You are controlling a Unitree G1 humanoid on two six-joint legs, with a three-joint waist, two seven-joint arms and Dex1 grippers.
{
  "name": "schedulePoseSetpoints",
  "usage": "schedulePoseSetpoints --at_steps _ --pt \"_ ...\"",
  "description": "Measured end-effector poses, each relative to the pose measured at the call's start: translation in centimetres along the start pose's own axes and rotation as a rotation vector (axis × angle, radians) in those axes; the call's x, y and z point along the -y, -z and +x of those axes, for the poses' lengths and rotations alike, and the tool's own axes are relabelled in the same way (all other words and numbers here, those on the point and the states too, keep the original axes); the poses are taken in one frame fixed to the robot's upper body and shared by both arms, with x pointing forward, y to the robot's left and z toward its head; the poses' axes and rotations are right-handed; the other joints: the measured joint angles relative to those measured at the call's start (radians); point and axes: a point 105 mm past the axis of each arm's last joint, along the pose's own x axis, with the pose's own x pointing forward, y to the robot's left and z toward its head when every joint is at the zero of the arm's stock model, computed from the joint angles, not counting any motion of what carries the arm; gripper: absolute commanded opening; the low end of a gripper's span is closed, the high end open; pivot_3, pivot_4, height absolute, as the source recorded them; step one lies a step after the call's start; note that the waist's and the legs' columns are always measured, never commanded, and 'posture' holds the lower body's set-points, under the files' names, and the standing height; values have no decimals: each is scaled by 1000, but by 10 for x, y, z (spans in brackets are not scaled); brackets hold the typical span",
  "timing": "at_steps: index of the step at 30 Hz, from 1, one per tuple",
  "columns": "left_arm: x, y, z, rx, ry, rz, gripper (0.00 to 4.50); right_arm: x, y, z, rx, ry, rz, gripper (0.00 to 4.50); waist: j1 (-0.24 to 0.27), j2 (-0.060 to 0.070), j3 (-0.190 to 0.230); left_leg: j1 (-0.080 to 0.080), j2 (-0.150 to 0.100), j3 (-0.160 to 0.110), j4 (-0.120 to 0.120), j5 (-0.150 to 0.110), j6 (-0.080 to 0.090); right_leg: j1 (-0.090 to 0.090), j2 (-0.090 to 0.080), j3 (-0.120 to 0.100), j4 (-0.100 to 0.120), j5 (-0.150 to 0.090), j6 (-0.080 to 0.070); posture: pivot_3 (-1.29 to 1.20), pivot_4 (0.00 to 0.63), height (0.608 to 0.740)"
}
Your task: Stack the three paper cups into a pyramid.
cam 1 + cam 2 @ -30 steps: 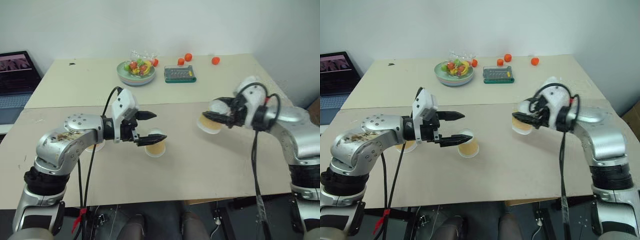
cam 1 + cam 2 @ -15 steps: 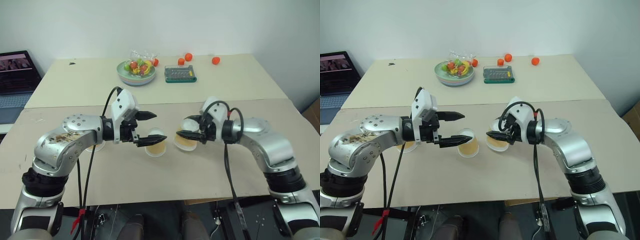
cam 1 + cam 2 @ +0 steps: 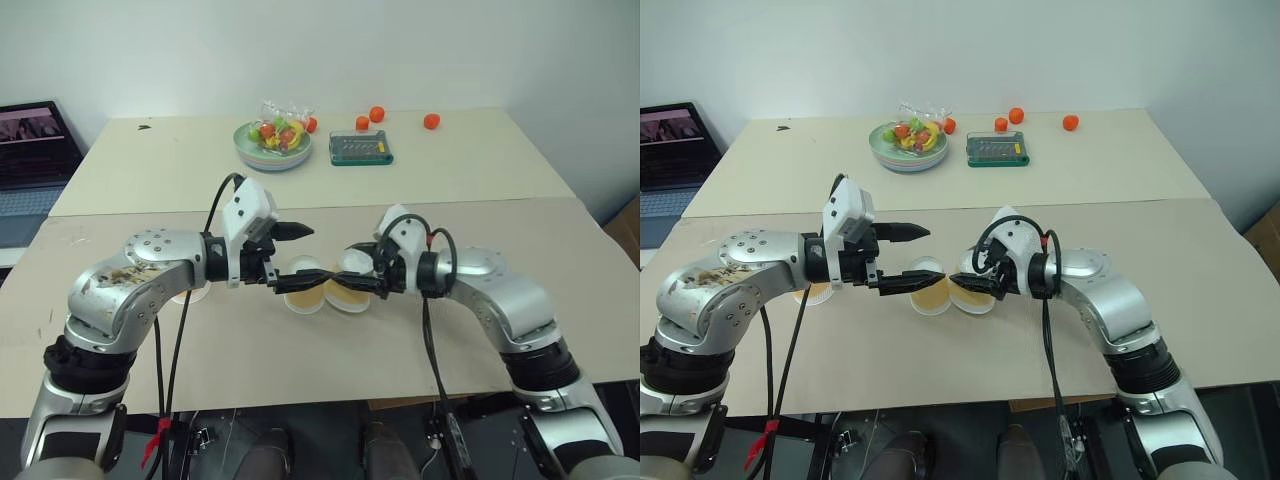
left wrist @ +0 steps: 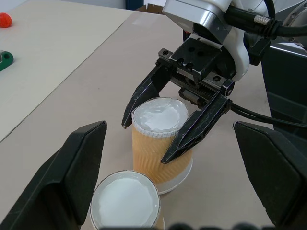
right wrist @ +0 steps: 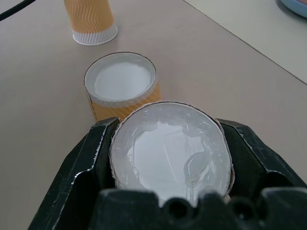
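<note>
Two arms meet mid-table, right claw (image 4: 178, 125) clamping a cup (image 4: 160, 136).

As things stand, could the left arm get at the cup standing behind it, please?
Probably yes: the left gripper is open and empty, and the third cup stands apart from the other two, though the arm must draw back.

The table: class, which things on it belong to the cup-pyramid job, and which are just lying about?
Job:
held cup
middle cup
far cup
right gripper

Lying about:
fruit plate
green box
orange fruits
laptop
</note>
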Motion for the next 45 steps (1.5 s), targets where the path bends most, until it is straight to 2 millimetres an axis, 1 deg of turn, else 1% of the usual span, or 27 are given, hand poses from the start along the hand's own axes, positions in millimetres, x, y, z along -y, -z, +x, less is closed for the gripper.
schedulePoseSetpoints --at_steps 12,14,15,16,17,26,28,30,32,33,36,39,40,41,43,45 --pt "-1 0 0 1 -9 1 4500 3 4 2 -4 6 -9 2738 0 0 0 0 0 0 0 0 0 0 0 0 0 0 0 0 150 740" --pt "-1 -1 0 1 -9 2 4500 3 3 2 -2 7 -13 3716 0 0 0 0 0 0 0 0 0 0 0 0 0 0 0 0 150 740" --pt "-1 -1 0 1 -9 2 4500 3 4 2 -1 6 -12 4007 0 0 0 0 0 0 0 0 0 0 0 0 0 0 0 0 150 740" --pt "-1 -1 0 1 -9 2 4500 3 4 3 0 5 -9 4173 0 0 0 0 0 0 0 0 0 0 0 0 0 0 0 0 150 740" --pt "-1 -1 0 1 -9 2 4500 2 5 3 0 3 -6 4489 0 0 0 0 0 0 0 0 0 0 0 0 0 0 0 0 150 740" --pt "-1 -1 0 2 -8 3 4500 2 5 2 7 1 3 4489 0 0 0 0 0 0 0 0 0 0 0 0 0 0 0 0 150 740" --pt "-1 -1 0 2 -7 3 4500 3 -2 -4 40 -6 38 4489 1 0 0 0 0 0 0 0 0 0 0 0 0 0 0 0 150 740" --pt "-1 -1 0 2 -7 2 4500 5 -15 -13 95 -18 84 4489 1 0 0 -1 0 -1 0 0 0 0 0 0 0 0 0 0 150 740" --pt "-2 0 0 1 -7 -1 4500 8 -35 -24 163 -25 103 4489 0 0 0 0 0 -1 0 0 0 0 0 0 0 0 0 0 150 740" --pt "-2 0 0 1 -5 0 4500 9 -49 -32 207 -31 109 4489 0 0 0 0 0 -1 0 0 0 0 0 0 0 0 0 0 150 740" --pt "-3 1 0 -1 -3 -3 4500 11 -68 -46 253 -32 105 4489 2 0 0 0 0 0 0 0 0 0 0 0 0 0 0 0 150 740" --pt "-3 2 1 0 -1 -5 4500 9 -71 -54 252 -46 116 4489 2 0 0 0 0 0 0 0 0 0 0 0 0 0 0 0 150 740" --pt "-3 1 1 1 0 -6 4500 9 -69 -60 237 -46 100 4489 4 0 0 -1 0 0 0 0 0 0 0 0 -1 0 0 0 150 740" --pt "-3 2 1 -1 1 -5 4500 6 -62 -74 191 -48 71 4489 12 0 0 -2 0 0 0 0 0 0 0 -1 -1 0 0 0 150 740" --pt "-6 4 -2 -12 -14 -12 4500 6 -51 -89 130 -36 55 4489 19 0 0 -2 0 0 0 0 1 0 0 -1 -2 0 0 0 150 740" --pt "-9 0 -6 4 -31 -20 4500 5 -37 -106 57 -33 67 4489 24 0 0 -2 0 1 0 0 1 0 0 -1 -2 0 0 0 150 740"
